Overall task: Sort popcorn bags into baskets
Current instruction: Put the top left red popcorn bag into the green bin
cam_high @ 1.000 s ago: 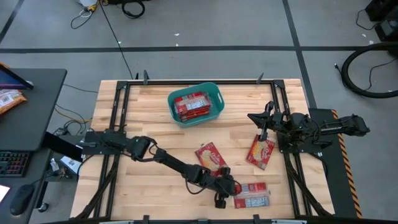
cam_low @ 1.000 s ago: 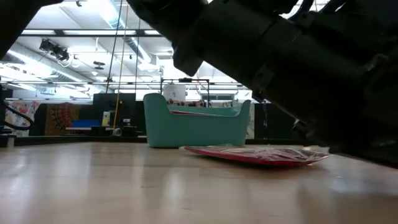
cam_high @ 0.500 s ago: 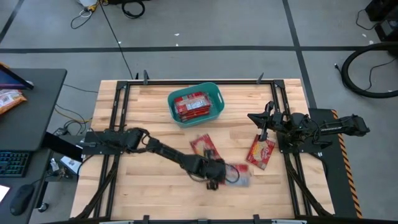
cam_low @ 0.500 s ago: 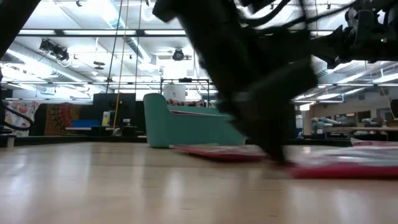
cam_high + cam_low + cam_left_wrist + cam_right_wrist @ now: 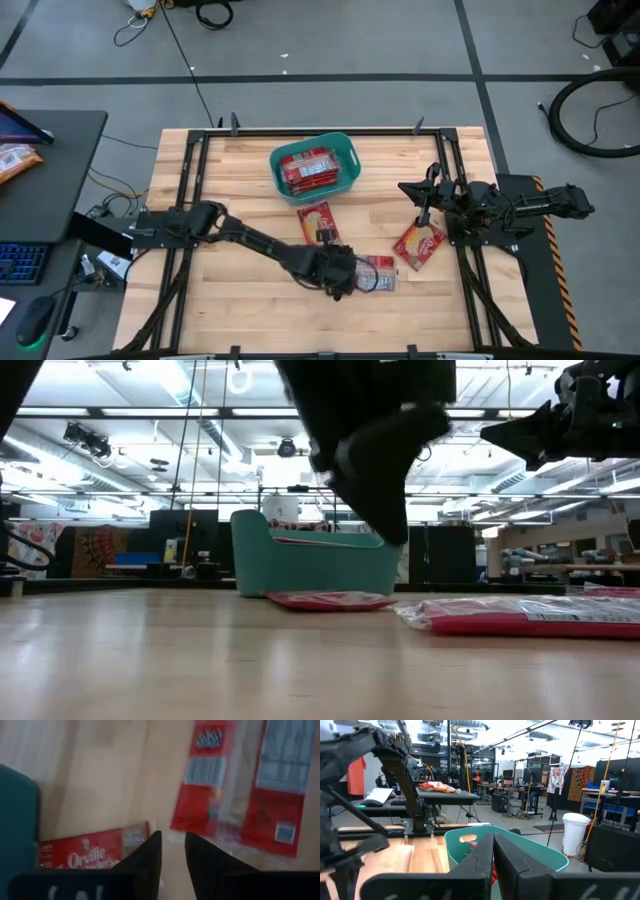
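The teal basket [image 5: 315, 167] stands near the table's far edge with red popcorn bags inside. One bag [image 5: 318, 222] lies face up just in front of it. One bag lies printed back up, at the table's middle. Another bag [image 5: 420, 243] lies flat by the right arm. My left gripper [image 5: 345, 282] hangs over the table between these bags, raised clear in the low view [image 5: 390, 530], its fingers [image 5: 172, 840] narrowly open and holding nothing. My right gripper [image 5: 418, 195] waits shut in the air at the right side.
Black frame rails [image 5: 190, 200] run along the table's left and right sides. Bare wood [image 5: 230, 290] lies left of the bags toward the near edge. The left arm [image 5: 250, 240] stretches low across the table's left half.
My left gripper has moved from the near edge toward the far edge and somewhat left, rising off the table. The back-up bag has slid with it away from the near edge. The face-up bag has slid closer to the basket. The bag by the right arm has turned slightly.
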{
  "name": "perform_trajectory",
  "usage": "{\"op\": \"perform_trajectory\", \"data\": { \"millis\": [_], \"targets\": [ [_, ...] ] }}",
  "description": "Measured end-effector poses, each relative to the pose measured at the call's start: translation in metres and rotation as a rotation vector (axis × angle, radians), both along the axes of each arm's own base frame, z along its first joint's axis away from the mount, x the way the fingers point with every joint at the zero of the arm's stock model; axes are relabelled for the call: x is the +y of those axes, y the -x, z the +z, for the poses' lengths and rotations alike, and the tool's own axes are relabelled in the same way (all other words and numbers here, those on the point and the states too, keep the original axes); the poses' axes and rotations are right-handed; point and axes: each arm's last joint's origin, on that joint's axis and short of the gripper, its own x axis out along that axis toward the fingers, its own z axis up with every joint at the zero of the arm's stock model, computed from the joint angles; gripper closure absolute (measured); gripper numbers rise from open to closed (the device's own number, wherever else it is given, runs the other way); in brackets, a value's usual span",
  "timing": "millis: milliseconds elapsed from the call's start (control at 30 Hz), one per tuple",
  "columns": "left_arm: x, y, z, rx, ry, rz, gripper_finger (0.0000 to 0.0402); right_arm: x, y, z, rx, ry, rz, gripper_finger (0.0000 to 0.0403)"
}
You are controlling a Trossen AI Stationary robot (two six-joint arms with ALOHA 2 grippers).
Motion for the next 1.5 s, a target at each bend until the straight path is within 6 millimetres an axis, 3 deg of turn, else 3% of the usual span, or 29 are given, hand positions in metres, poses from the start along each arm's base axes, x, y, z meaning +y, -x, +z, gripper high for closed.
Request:
{"op": "perform_trajectory", "data": {
  "millis": [167, 333, 533, 933, 1267, 1400, 1500],
  "targets": [
    [-0.017, 0.014, -0.009, 0.067, -0.1, -0.015, 0.025, 0.0, 0.0, 0.0, -0.003, 0.0, 0.0, 0.0383],
    [-0.018, 0.024, -0.017, 0.168, -0.215, -0.045, 0.0187, 0.0, 0.0, -0.001, 0.007, 0.0, 0.0, 0.0383],
    [-0.012, 0.023, -0.036, 0.241, -0.242, -0.034, 0.0171, 0.0, -0.001, -0.001, 0.007, 0.0, 0.0, 0.0383],
    [0.015, 0.018, -0.051, 0.367, -0.208, 0.003, 0.0233, 0.0, 0.0, 0.0, 0.006, 0.0, 0.0, 0.0383],
    [0.022, 0.016, -0.053, 0.387, -0.13, 0.035, 0.0386, 0.0, 0.0, -0.001, 0.006, 0.0, 0.0, 0.0383],
    [0.022, 0.016, -0.048, 0.374, -0.118, 0.039, 0.0392, 0.0, 0.0, -0.001, 0.006, 0.0, 0.0, 0.0383],
    [0.023, 0.018, -0.033, 0.341, -0.098, 0.041, 0.0396, 0.0, 0.0, -0.001, 0.006, 0.0, 0.0, 0.0383]
  ]
}}
